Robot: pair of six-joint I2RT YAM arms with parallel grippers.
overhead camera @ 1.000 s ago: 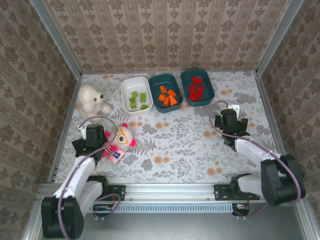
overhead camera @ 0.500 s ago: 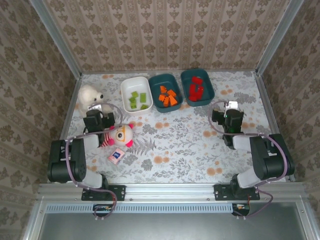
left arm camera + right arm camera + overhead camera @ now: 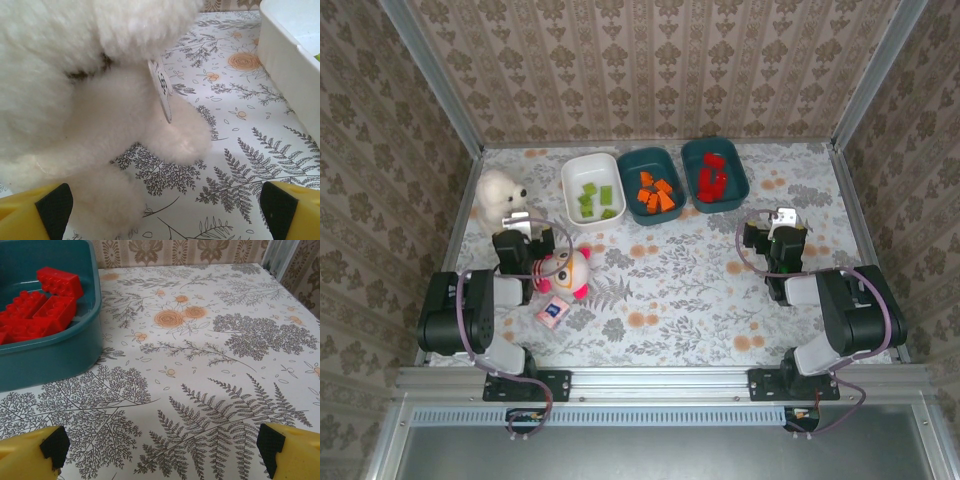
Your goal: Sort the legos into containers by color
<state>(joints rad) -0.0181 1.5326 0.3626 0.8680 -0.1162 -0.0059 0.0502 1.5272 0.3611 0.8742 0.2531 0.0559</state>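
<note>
Lower left of the top view, left tool (image 3: 518, 240): folded back near its base, with its yellow fingers (image 3: 30, 220) spread wide and nothing between them.
Just ahead of that tool: a fluffy white teddy bear (image 3: 75, 100) sits close against the open jaws in the wrist view. Its paper tag (image 3: 162, 92) hangs toward the camera.
Beside it, lower right: a striped pink doll (image 3: 560, 270) lies just next to the tool in the top view.
Right of centre, right tool (image 3: 782, 232): folded back too, jaws wide and empty over the bare floral-print tabletop (image 3: 200, 365).
Upper middle, containers: three trays stand side by side.
- The shallow white plastic tray (image 3: 566, 195) holds light green plastic bricks (image 3: 588, 192).
- The middle dark teal plastic tray (image 3: 623, 185) holds orange plastic bricks (image 3: 657, 192).
- The right dark teal plastic tray (image 3: 741, 180) holds red plastic bricks (image 3: 45, 305).

Loose bricks: I can make out none on the tabletop, though spots behind the bear, the doll and the arms are hidden.
Step in hand, as I judge it: the sorting looks complete, so this is parking plus a last check.
Doing it well:
- Leave both tools open and empty.
- Do not close the left one or push it forward, since the bear's fur would likely catch.
- Give the right teal tray's wall room, so no nudge spills red bricks.
- Look over the hidden spots before calling the job done.
</note>
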